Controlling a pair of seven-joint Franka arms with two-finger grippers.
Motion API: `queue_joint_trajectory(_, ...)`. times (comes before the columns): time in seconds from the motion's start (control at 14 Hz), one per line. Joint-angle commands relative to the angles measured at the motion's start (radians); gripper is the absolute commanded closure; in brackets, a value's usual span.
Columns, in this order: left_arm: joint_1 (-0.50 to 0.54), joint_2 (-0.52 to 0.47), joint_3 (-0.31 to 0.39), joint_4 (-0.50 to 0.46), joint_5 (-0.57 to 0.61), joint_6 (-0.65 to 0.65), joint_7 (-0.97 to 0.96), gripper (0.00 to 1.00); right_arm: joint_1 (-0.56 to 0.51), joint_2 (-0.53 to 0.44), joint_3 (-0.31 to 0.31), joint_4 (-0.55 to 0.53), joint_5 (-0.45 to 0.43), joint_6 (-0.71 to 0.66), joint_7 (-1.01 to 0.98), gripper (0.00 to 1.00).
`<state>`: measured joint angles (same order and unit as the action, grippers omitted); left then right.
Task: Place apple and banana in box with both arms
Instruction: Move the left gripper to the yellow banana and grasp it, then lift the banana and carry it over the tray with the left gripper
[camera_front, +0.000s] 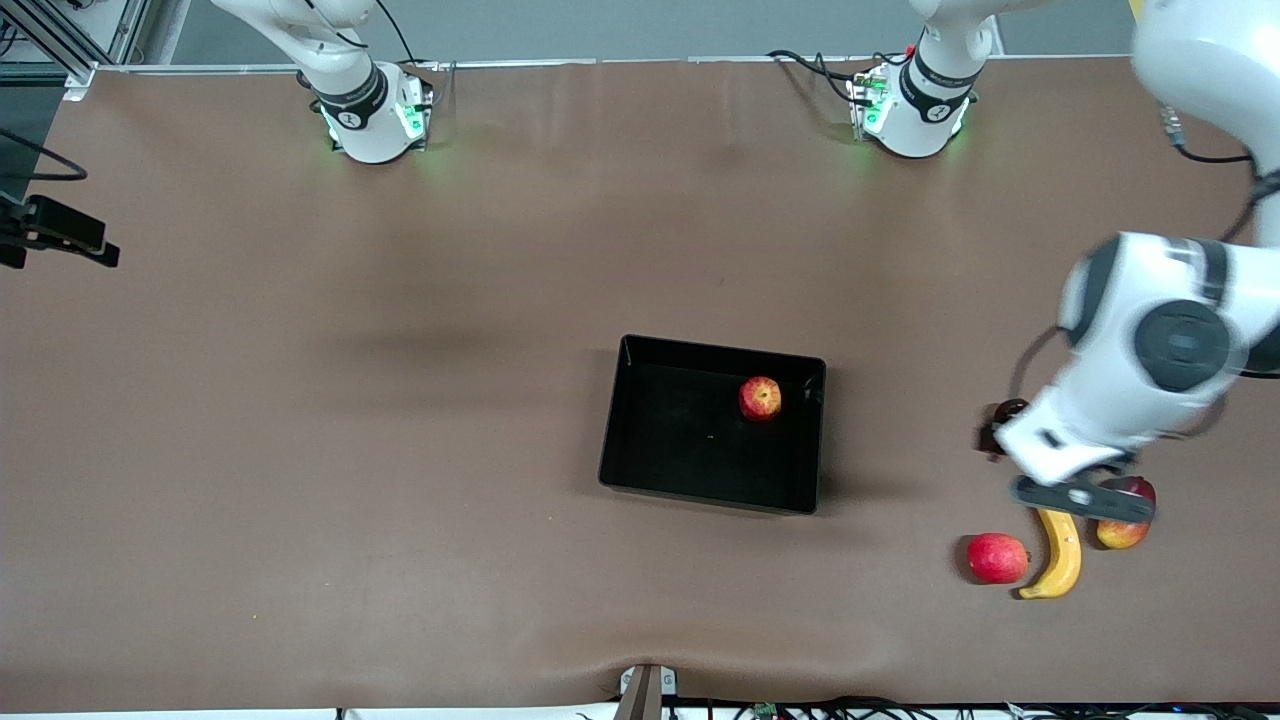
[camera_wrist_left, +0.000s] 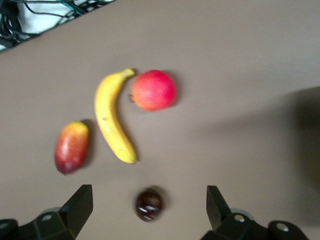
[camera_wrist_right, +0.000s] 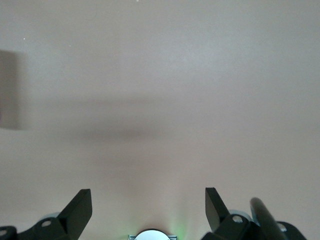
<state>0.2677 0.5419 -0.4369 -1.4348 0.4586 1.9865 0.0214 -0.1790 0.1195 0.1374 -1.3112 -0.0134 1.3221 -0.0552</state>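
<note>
left wrist view shows the banana (camera_wrist_left: 112, 117) on the table, apparently clear of the left gripper's (camera_wrist_left: 149, 210) spread, empty fingers (camera_wrist_left: 80, 202).

left gripper (camera_wrist_left: 147, 207) gapes, empty, above banana (camera_wrist_left: 112, 117) and dark fruit (camera_wrist_left: 149, 204).

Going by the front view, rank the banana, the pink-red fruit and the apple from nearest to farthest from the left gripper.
1. banana, its top end right under the left gripper.
2. pink-red fruit, on the table beside the banana.
3. apple, in the box mid-table.
</note>
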Motion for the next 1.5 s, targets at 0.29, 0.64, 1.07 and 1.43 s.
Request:
queue_joint_trajectory(0.29, 0.202, 0.245, -0.01, 0.005, 0.006, 0.36, 0.269, 0.0, 0.032, -0.133, 0.013, -0.16, -0.007, 0.048, -0.012, 0.0)
queue_joint_trajectory(0.64, 0.191, 0.326, 0.003, 0.008, -0.075, 0.4, 0.189, 0.06, 0.027, -0.15, 0.01, -0.189, -0.003, 0.091, -0.023, 0.0)
queue_joint_trajectory(1.07, 0.186, 0.354, 0.044, 0.011, -0.075, 0.437, 0.187, 0.22, 0.03, -0.147, 0.01, -0.18, 0.003, 0.095, -0.023, 0.0)
queue_joint_trajectory(1.43, 0.176, 0.353, 0.049, 0.013, -0.072, 0.446, 0.114, 1.0, 0.027, -0.146, 0.011, -0.18, 0.02, 0.112, -0.025, 0.0)
